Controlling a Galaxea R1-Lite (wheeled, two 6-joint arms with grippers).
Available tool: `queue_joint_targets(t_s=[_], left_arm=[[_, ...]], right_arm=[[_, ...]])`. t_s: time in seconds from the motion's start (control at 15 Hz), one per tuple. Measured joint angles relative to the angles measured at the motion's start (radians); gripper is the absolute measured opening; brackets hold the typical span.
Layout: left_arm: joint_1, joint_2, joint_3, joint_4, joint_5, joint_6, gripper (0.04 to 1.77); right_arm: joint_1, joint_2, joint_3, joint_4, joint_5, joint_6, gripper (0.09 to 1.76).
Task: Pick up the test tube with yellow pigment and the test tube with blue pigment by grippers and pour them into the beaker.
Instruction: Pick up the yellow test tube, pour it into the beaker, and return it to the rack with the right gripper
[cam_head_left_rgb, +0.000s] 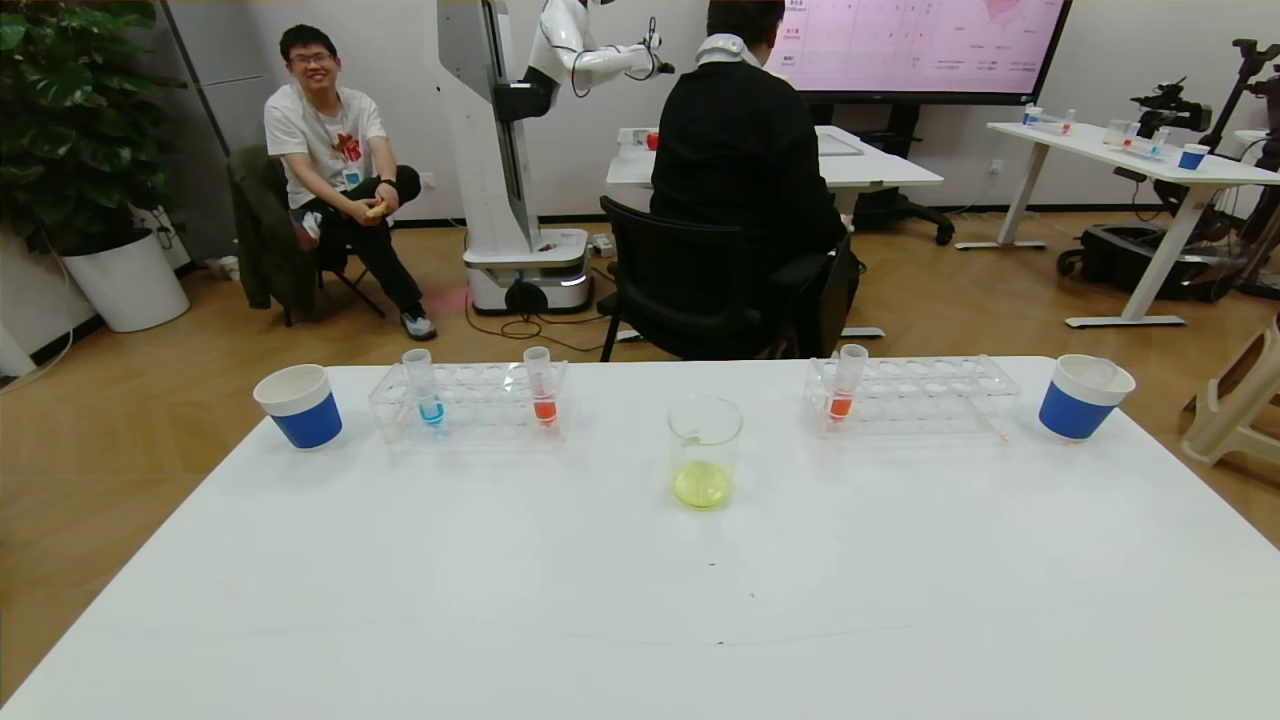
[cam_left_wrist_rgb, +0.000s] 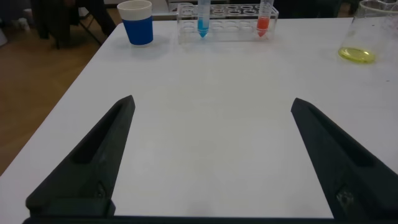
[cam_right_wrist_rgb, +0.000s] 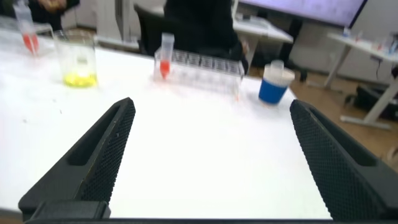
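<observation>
White table (cam_head_left_rgb: 900, 600) in an office. Centred on it, beaker (cam_head_left_rgb: 705, 452) with yellow liquid pooled at the bottom. Blue-pigment test tube (cam_head_left_rgb: 424, 388) upright in the left rack (cam_head_left_rgb: 470, 402) beside an orange-red tube (cam_head_left_rgb: 541, 385). Seen only in wrist views — left gripper (cam_left_wrist_rgb: 211, 155) and right gripper (cam_right_wrist_rgb: 211, 155), fingers spread wide, holding nothing.

Blue test tube (cam_head_left_rgb: 424, 388) upright; beaker (cam_head_left_rgb: 704, 452) holds yellow liquid.

Black wedge-shaped claw fingers (cam_right_wrist_rgb: 93, 165), textured.
</observation>
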Motion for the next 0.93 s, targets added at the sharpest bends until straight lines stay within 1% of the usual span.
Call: queue_joint_targets(t_s=[0.13, 0.47, 0.93], left_arm=[[0.000, 0.000, 0.000, 0.000, 0.000, -0.001, 1.75], [0.000, 0.000, 0.000, 0.000, 0.000, 0.000, 1.75], [0.000, 0.000, 0.000, 0.000, 0.001, -0.007, 1.75]], right_arm=[[0.000, -0.001, 0.003, 0.176, -0.045, 0.003, 1.74], [0.000, -0.002, 0.005, 0.188, -0.065, 0.094, 1.74], [0.000, -0.002, 0.005, 0.187, -0.068, 0.097, 1.74]])
